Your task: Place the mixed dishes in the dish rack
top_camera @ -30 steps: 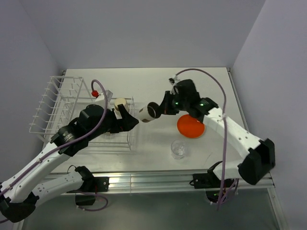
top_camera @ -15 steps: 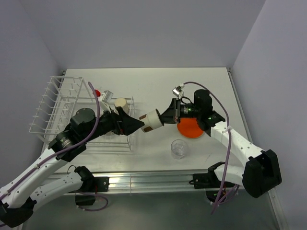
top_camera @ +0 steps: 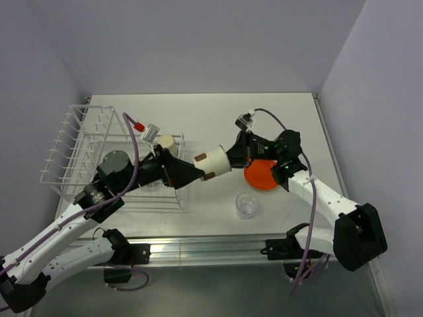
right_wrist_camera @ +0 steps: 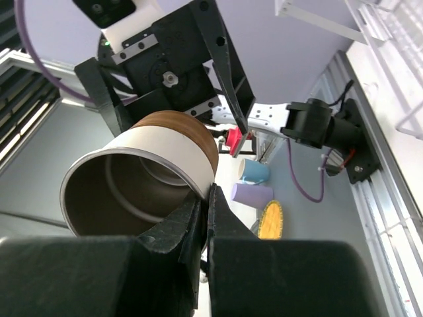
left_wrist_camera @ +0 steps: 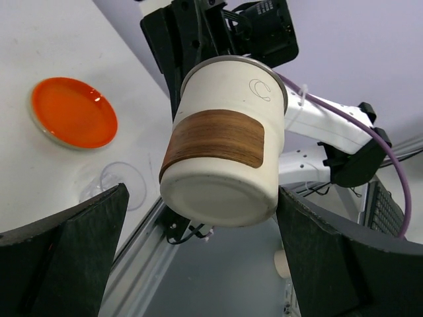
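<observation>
A tan cup [top_camera: 211, 165] with a brown band hangs on its side above the table, my right gripper [top_camera: 232, 157] shut on its rim. The right wrist view shows the dark inside of this cup [right_wrist_camera: 132, 191] and my right gripper [right_wrist_camera: 208, 198] pinching the wall. My left gripper [top_camera: 197, 174] stands open; the base of the cup [left_wrist_camera: 225, 152] lies between its fingertips [left_wrist_camera: 119, 198], untouched. The orange plate [top_camera: 264, 175] and the clear glass [top_camera: 246, 205] rest on the table. A second cup [top_camera: 165, 142] sits in the dish rack [top_camera: 86, 142].
The rack's basket part [top_camera: 173, 198] lies just under my left arm. In the left wrist view the plate [left_wrist_camera: 74, 112] and glass [left_wrist_camera: 115, 185] lie below and left of the cup. The table's front rail [top_camera: 211, 247] runs near the glass.
My right arm lifted and turned the cup, its base towards my left gripper. My left gripper reached right, so its open fingers now flank the cup's base.
</observation>
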Controlling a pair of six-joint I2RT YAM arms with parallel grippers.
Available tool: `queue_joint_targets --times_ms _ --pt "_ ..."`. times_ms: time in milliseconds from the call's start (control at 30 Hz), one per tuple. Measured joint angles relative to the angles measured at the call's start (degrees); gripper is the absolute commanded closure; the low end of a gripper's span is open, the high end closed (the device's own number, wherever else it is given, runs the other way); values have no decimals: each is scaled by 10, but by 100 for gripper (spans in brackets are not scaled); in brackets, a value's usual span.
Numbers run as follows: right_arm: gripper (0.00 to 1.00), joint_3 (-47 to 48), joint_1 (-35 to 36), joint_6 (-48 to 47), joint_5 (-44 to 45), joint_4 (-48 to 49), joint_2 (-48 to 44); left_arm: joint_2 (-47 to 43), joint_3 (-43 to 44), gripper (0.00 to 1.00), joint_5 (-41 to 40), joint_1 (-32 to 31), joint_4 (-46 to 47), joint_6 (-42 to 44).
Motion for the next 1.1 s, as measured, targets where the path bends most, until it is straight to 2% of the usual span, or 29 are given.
queue_joint_targets --times_ms 200,367,467,500,567,600,633,667,700,733,800,867,900,1000,1100 --pt "100 0 9 31 1 40 4 4 -3 2 16 0 39 -11" --pt "100 4 19 15 6 24 9 8 -12 6 20 0 58 -26" --pt "100 6 24 5 10 14 14 11 -13 17 19 0 61 -31" --pt "100 6 25 3 10 10 15 11 -13 28 19 0 61 -33" --pt "100 7 27 -1 12 5 16 11 -13 43 19 0 63 -39" --pt "100 8 27 -3 13 3 16 10 -13 55 19 0 64 -40" --pt "96 9 27 -6 14 0 16 10 -13 62 20 0 66 -42" --pt "87 10 27 -8 15 -1 16 10 -13 71 19 0 66 -42" --pt "55 12 27 -9 14 -5 16 10 -13 99 19 0 66 -41" --pt "43 13 27 -13 16 -10 16 10 -13 100 18 0 66 -42" --pt "26 19 27 -31 19 -31 16 10 -13 100 15 0 56 -40" --pt "21 43 27 -96 33 -110 13 3 -13 100 2 0 27 -36" --pt "1 62 26 -136 44 -175 10 -3 -11 100 -11 0 4 -32" --pt "0 150 23 -289 148 -404 5 -24 27 100 -76 0 -114 -15" --pt "0 210 21 -400 271 -560 -9 -26 100 100 -164 1 -239 1"
